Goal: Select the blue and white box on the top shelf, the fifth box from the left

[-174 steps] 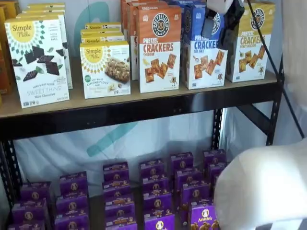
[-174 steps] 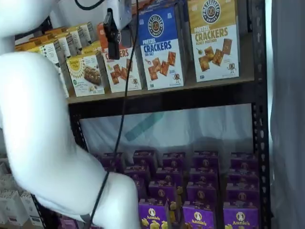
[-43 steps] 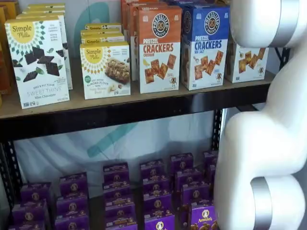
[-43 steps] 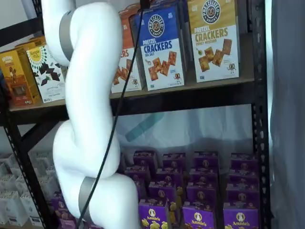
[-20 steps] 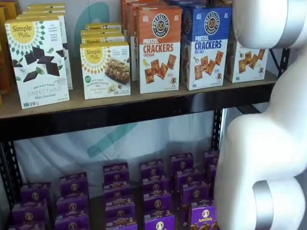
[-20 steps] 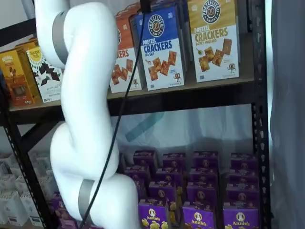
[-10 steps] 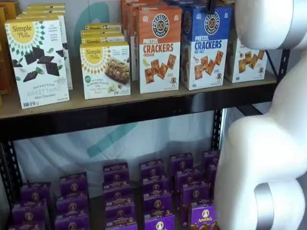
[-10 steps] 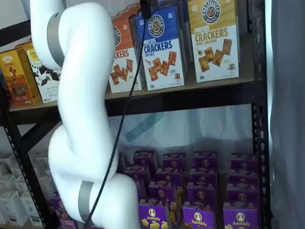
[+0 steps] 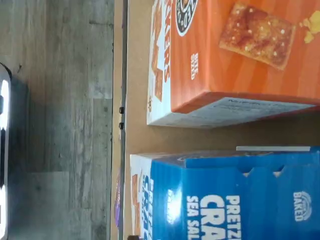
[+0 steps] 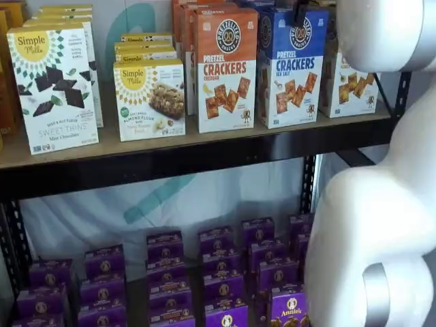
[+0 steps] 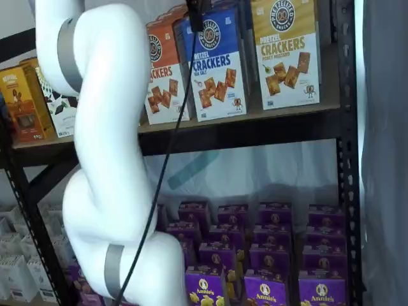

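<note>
Above the tall blue and white carton (image 10: 291,67) your black-fingered tool (image 10: 300,13) hangs, jaws prob. wide, holding nothing; grab left to do.

In a shelf view, the top shelf (image 10: 204,146) carried one blue and white box (image 10: 291,67) at the front, one orange box (image 10: 226,68) beside it and one yellow-topped box (image 10: 351,85). Two white Simple Mills boxes (image 10: 53,85) stood in front. Below, the purple boxes (image 10: 163,245) were too many and too hidden to count.
</note>
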`<move>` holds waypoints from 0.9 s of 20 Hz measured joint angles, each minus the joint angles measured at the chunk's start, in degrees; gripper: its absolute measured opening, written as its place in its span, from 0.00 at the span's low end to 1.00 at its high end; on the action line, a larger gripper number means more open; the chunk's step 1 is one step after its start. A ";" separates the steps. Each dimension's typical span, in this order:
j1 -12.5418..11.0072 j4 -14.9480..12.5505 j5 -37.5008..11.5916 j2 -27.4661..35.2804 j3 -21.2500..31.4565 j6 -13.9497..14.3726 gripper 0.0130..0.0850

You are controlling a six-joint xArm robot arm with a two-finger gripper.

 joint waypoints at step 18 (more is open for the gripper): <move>-0.85 1.99 1.02 1.78 -3.10 0.09 1.00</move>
